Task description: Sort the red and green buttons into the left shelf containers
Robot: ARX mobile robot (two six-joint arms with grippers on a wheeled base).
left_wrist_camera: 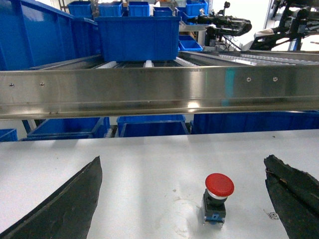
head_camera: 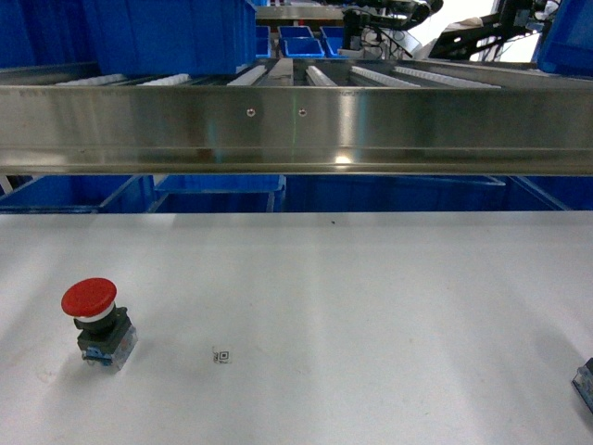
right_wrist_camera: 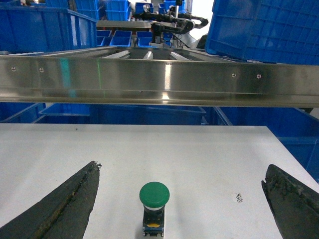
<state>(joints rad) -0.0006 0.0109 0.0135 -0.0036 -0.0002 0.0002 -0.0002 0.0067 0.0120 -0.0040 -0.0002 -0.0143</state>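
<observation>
- White tabletop point(head_camera: 371, 306) fills the foreground in every view, with a long brushed-steel shelf rail point(head_camera: 296, 125) running across behind it and roller lanes beyond the rail.
- On the left of the shelf stands a large deep blue plastic bin with a thick rim point(left_wrist_camera: 137, 37); a further big blue bin point(left_wrist_camera: 40, 35) sits at the far left edge of the left wrist view.
- Left gripper point(left_wrist_camera: 184, 209): its two dark, rough-edged fingers point(left_wrist_camera: 65, 204) are spread wide, low over the tabletop, holding nothing.
- Between those fingers, nearer the right one and touching neither, stands the red mushroom-capped push-button on a dark body with a bluish base block point(left_wrist_camera: 218, 196), upright.
- In the head view a small printed square marker point(head_camera: 221, 356) lies on the tabletop just right of that red button.
- Right gripper point(right_wrist_camera: 182, 209): its dark fingers point(right_wrist_camera: 60, 206) are likewise spread wide and empty.
- Roughly midway between them, a little nearer the left finger, stands the green-capped push-button on a dark body point(right_wrist_camera: 154, 204), upright and clear of both.
- A small dark speck point(right_wrist_camera: 239, 198) marks the tabletop between the green button and the right finger.
</observation>
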